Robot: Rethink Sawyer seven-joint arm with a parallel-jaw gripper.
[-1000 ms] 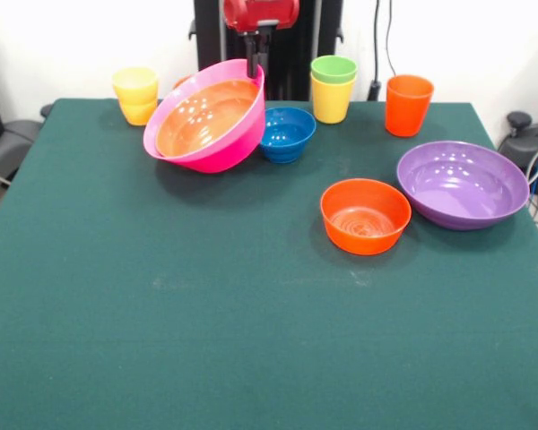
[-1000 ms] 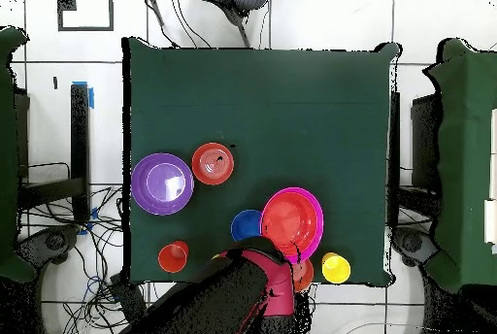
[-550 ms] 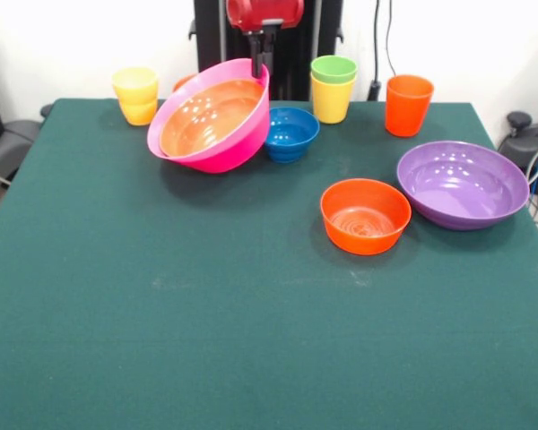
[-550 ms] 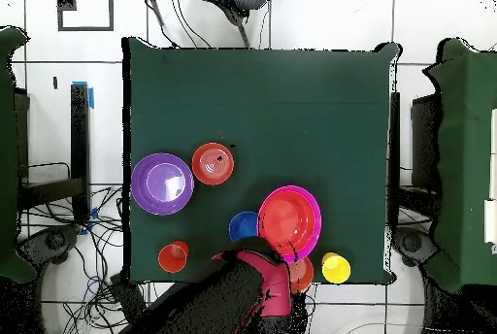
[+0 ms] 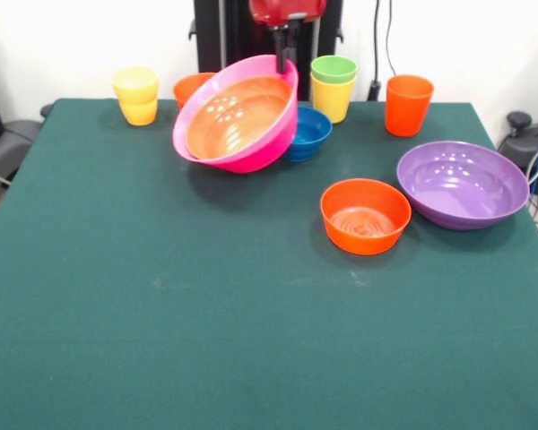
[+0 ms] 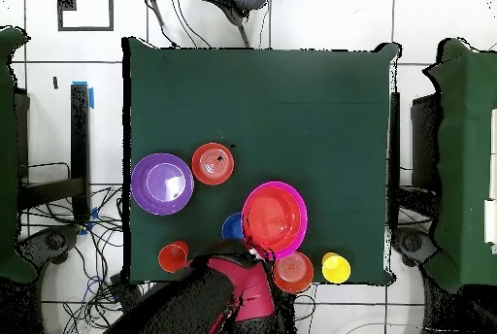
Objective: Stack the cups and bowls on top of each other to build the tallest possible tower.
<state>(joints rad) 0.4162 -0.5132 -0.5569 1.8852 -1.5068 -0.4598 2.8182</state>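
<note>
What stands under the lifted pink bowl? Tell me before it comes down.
The gripper holds the pink bowl tilted by its far rim. The small blue bowl sits partly behind and beneath its edge, so lowering straight down may hit it. Nothing else visible lies under it.

Front camera faces across the table; overhead looks straight down.

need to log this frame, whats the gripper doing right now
Gripper: shut on the rim of the pink bowl, holding it tilted and lifted beside the blue bowl.
</note>
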